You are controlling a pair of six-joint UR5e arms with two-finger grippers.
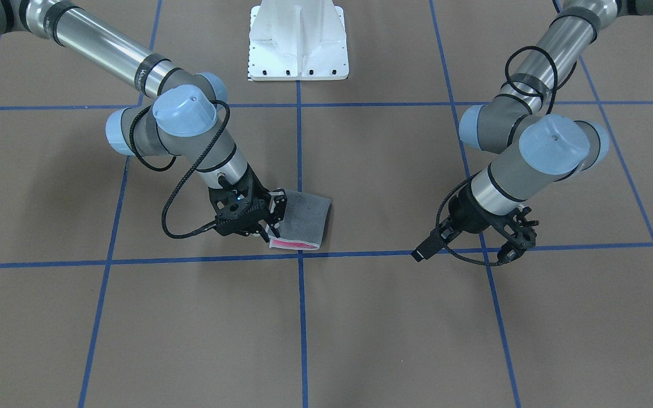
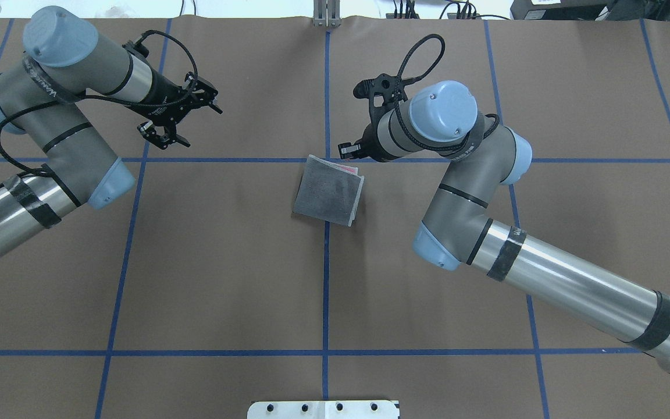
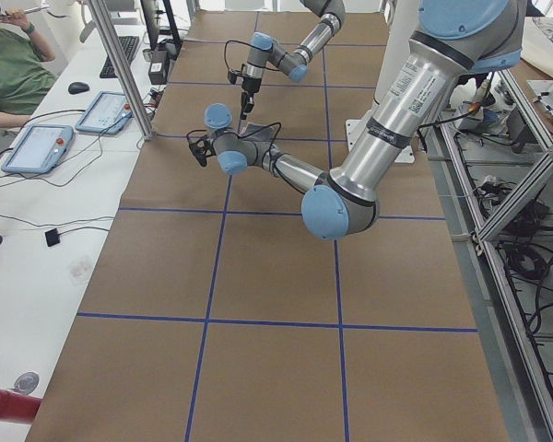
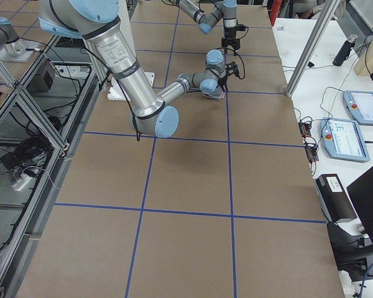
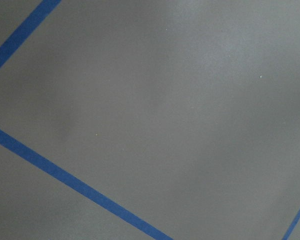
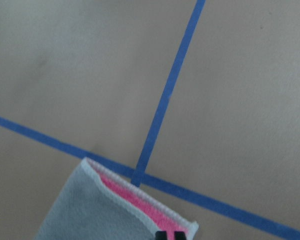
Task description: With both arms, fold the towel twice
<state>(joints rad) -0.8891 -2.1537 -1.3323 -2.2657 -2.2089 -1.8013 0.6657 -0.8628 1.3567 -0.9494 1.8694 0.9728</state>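
Note:
The towel (image 2: 329,189) lies folded near the table's middle, dark grey face up, with a pink inner face showing along one edge (image 1: 295,243). My right gripper (image 1: 267,220) is at the towel's corner beside that pink edge. In the right wrist view its fingertips (image 6: 163,234) are close together on the towel's edge (image 6: 115,210), but it is opening to let go of the towel. In the overhead view the right gripper (image 2: 351,152) is at the towel's far right corner. My left gripper (image 2: 182,116) is open and empty, held above bare table well away from the towel.
Brown paper with a grid of blue tape lines (image 2: 326,279) covers the table. The white pedestal (image 1: 298,45) stands at the robot's side. Tablets (image 3: 37,147) and a seated person (image 3: 9,64) are on a side desk beyond the far edge.

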